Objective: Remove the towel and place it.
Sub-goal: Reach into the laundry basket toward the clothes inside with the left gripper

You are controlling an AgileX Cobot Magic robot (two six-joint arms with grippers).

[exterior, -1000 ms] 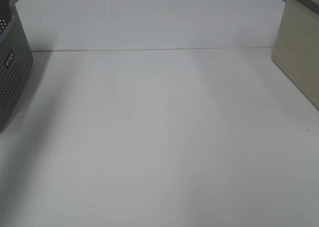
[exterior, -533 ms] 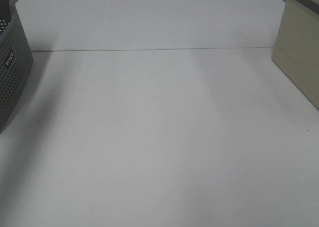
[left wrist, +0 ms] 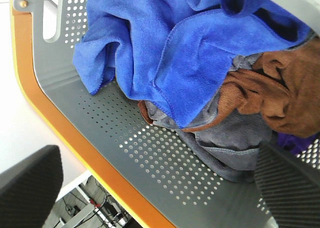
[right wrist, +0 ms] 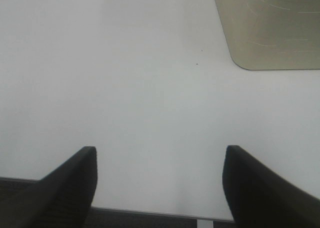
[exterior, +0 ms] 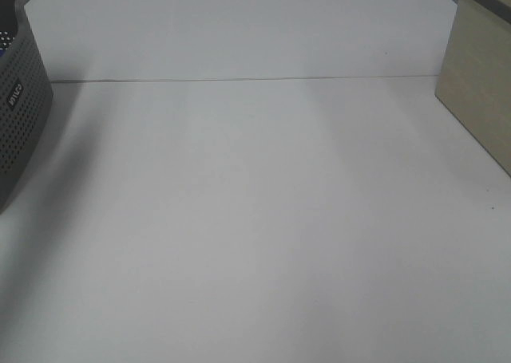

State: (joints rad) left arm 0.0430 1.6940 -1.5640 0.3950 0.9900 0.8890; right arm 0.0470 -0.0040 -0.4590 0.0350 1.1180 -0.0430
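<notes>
Towel: the blue towel (left wrist: 165, 42) lay bunched in the basket (left wrist: 150, 158), draped over a brown cloth (left wrist: 280, 92) and a grey cloth (left wrist: 235, 148).
Left gripper: my left gripper (left wrist: 160, 188) hung over the basket, jaws spread wide, nothing in them.
Grab: I judged the best bite was a raised blue fold, well clear of the brown cloth, so only the towel would lift out.
Risk: pinch too deep and the cloths beneath might ride up with it.
Right gripper: my right gripper (right wrist: 160, 178) was open and empty above bare table.
Table: the white table (exterior: 255, 219) was flat, with plenty of room to lay the towel.
Edges: the basket sat at the left edge, a beige box (exterior: 479, 84) at the right.
Room: only a blurred glimpse past the basket rim; I couldn't tell more.
</notes>
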